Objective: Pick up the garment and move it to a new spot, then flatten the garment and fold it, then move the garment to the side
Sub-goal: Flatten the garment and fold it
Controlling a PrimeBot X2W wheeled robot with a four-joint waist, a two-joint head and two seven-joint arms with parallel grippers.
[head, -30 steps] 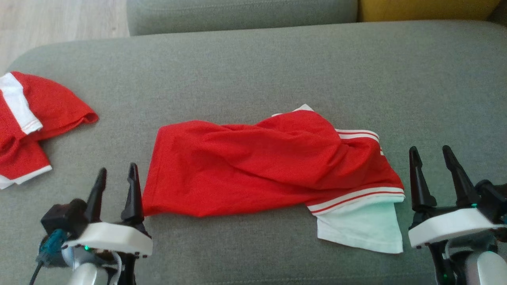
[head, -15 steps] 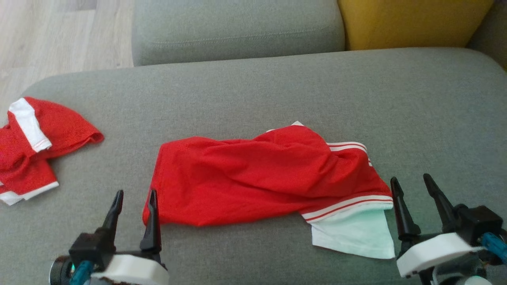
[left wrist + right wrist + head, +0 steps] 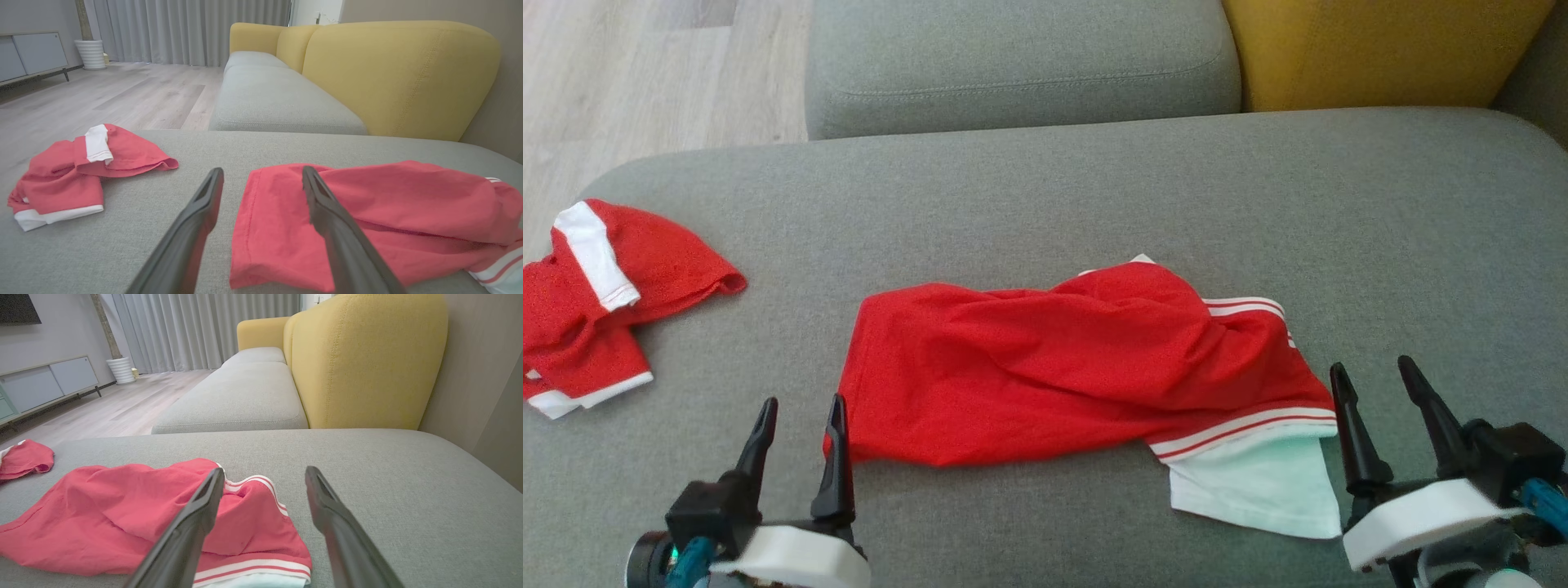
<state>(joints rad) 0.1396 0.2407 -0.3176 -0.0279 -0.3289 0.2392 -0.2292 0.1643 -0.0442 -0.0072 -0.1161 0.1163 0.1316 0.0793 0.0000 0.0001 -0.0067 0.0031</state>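
The garment is red with white-striped trim and a pale panel at its right end. It lies rumpled across the middle of the grey sofa cushion. My left gripper stands open just off the garment's near left corner, touching nothing. In the left wrist view the left gripper points over the hem of the garment. My right gripper is open beside the striped right end. In the right wrist view the right gripper has the garment to its left.
Another red and white garment lies bunched at the cushion's left edge. Beyond it the wooden floor drops away. A second grey seat cushion and a yellow backrest stand behind.
The head camera has tilted, so the whole picture has slid down. Both grippers sit lower in the view and are still open. The garment keeps its shape on the cushion.
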